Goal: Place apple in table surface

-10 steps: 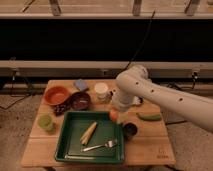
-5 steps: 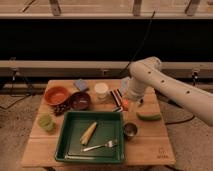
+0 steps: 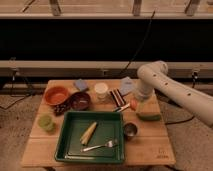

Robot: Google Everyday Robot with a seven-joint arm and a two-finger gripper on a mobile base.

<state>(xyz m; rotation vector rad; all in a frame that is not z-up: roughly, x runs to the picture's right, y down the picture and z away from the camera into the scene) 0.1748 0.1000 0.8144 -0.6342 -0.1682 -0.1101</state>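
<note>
One arm [image 3: 175,92], white, reaches in from the right edge and bends down over the right half of the counter [image 3: 150,142]. Tool [image 3: 131,104] sits low at the arm's end, just right of the dark striped block [image 3: 116,96]. Apple [image 3: 133,104] is at the tool tip, orange-red; whether it touches the wood cannot be told. Tool state cannot be told either: the tips merge with the fruit.

Green wedge [image 3: 148,112] lies just right of the apple, near the counter's right edge. Metal cup [image 3: 130,130] stands nearer, beside the right rim of the tray [image 3: 70,150]. Tray is dark green, at centre near; corn cob [image 3: 89,132] lies in it at a slant, fork [image 3: 100,146] nearer, tines to the right.

Left side: orange bowl [image 3: 56,95] far left, dark bowl [image 3: 80,100] just right of it, small green cup [image 3: 46,122] near the left edge. White cup [image 3: 101,90] stands far centre. Blue cloth [image 3: 80,85] at the far edge, left of the white cup; a second pale blue piece [image 3: 126,85] lies under the arm's bend.
</note>
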